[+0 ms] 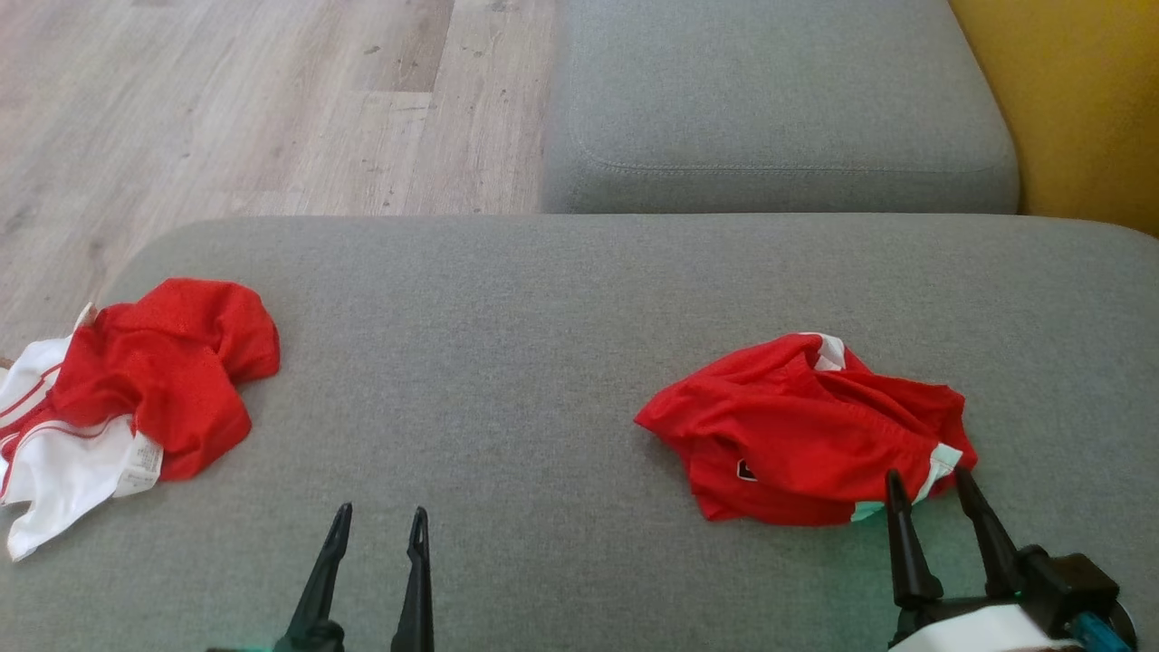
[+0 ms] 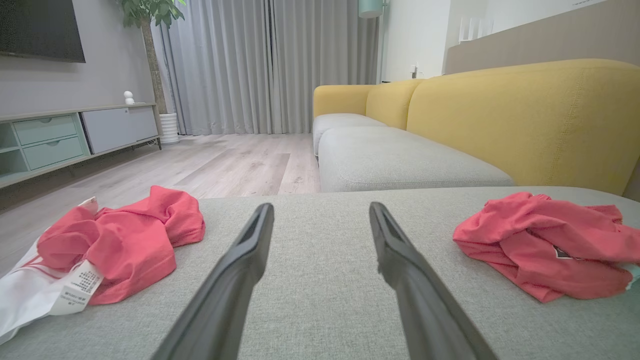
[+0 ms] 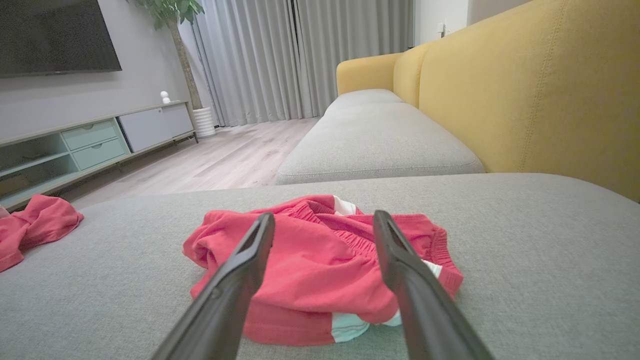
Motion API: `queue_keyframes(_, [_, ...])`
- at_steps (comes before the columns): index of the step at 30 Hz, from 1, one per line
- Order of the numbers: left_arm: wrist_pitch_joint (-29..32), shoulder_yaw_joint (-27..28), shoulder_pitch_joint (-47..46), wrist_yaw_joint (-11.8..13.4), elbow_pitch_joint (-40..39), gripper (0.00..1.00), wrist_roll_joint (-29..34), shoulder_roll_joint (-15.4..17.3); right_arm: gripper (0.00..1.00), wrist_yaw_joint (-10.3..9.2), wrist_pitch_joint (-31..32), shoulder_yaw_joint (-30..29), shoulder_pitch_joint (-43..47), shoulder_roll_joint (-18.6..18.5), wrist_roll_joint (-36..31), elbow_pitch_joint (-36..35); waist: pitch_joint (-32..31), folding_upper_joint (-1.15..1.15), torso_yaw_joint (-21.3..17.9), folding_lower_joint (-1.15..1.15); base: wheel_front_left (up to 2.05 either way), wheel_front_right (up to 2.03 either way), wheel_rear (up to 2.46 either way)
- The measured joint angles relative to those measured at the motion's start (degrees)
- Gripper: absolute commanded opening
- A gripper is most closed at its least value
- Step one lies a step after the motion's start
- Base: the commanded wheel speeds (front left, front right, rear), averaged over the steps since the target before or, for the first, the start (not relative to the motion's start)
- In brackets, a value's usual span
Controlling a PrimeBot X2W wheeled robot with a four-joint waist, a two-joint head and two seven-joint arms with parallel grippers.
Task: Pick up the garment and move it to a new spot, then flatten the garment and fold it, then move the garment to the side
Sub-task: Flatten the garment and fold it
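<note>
Grey fabric seat (image 1: 507,362) is the work surface. A wooden floor (image 1: 226,109) lies beyond it, a yellow sofa back (image 3: 540,90) stands to the right of both grippers, and grey curtains (image 2: 270,65) hang far ahead of them. The step in hand, as I judge, is the first one, the picking up. The red garment (image 1: 797,426) lies crumpled just ahead of the right gripper (image 1: 928,474), with its near edge at the fingertips (touching or not, I cannot tell). The jaws of both grippers stand wide apart and hold nothing, and the left gripper (image 1: 380,510) is over bare seat. The next move calls for reaching forward and down, then closing on a thick fold. A red and white garment (image 1: 145,389) lies well to the left of the left gripper.
</note>
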Motion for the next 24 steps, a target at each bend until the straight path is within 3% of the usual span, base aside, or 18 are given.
queue_keyframes(24, [0.0,-0.32,-0.64,-0.12,0.32,1.0,0.98,-0.03,1.0,0.0,0.0,1.14,-0.01,0.0,0.48,0.07,0.83,0.0,-2.5,0.0,0.0,0.0,0.0])
